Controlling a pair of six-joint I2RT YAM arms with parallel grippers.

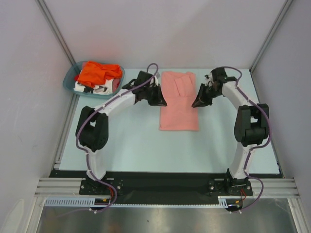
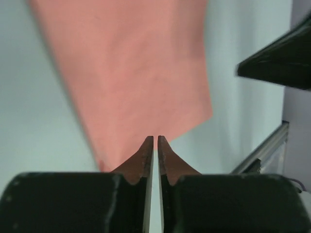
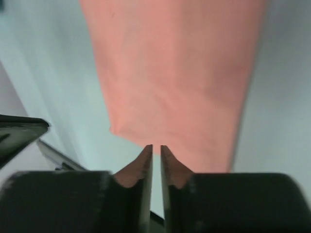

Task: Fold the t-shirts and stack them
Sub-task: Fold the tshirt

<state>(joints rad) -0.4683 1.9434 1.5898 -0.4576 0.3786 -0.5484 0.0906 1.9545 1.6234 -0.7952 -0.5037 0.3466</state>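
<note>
Our left claw (image 1: 162, 102) and right claw (image 1: 198, 103) flank the far half of the folded pink shirt (image 1: 179, 109) mid-table, both nearly closed and empty, so we could snag and undo its fold by passing low.

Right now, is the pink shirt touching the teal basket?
Apart. Top view: the pink shirt lies mid-table, the left arm and bare table between it and the teal basket.

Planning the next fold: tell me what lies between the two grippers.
The salmon-pink t-shirt lies flat on the table between the left gripper and the right gripper; the top view shows this.
</note>
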